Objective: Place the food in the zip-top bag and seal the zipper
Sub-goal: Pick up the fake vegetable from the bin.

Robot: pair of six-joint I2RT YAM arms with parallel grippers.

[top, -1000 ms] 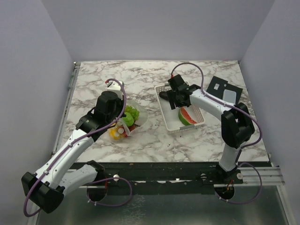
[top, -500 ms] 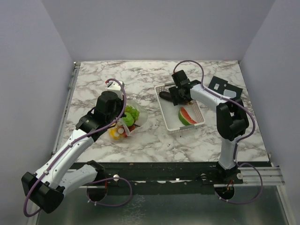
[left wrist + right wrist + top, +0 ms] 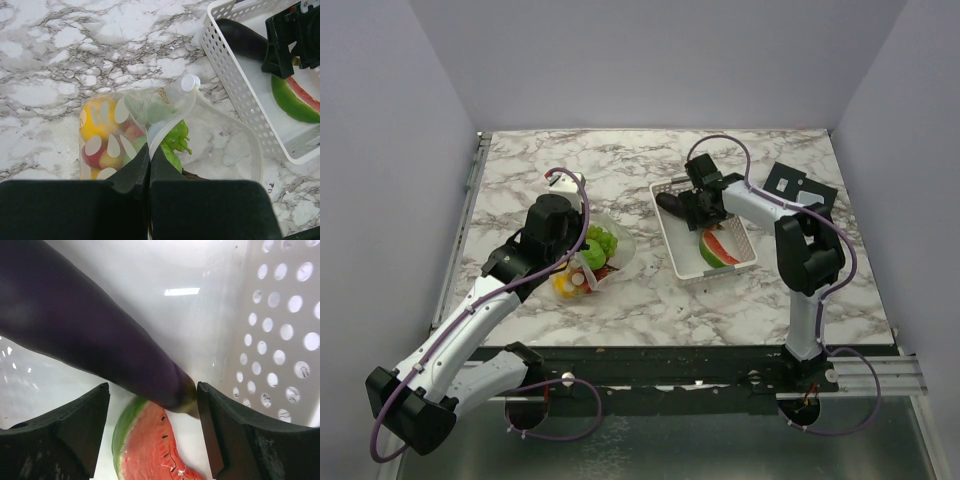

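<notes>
The left gripper [image 3: 149, 152] pinches the rim of the clear zip-top bag [image 3: 150, 107] of toy food [image 3: 92, 125] on the marble table [image 3: 45, 65], while the right gripper [image 3: 151, 395] stands spread astride the eggplant [image 3: 85, 325] beside the watermelon slice [image 3: 150, 450] in the white basket [image 3: 280, 340].
</notes>
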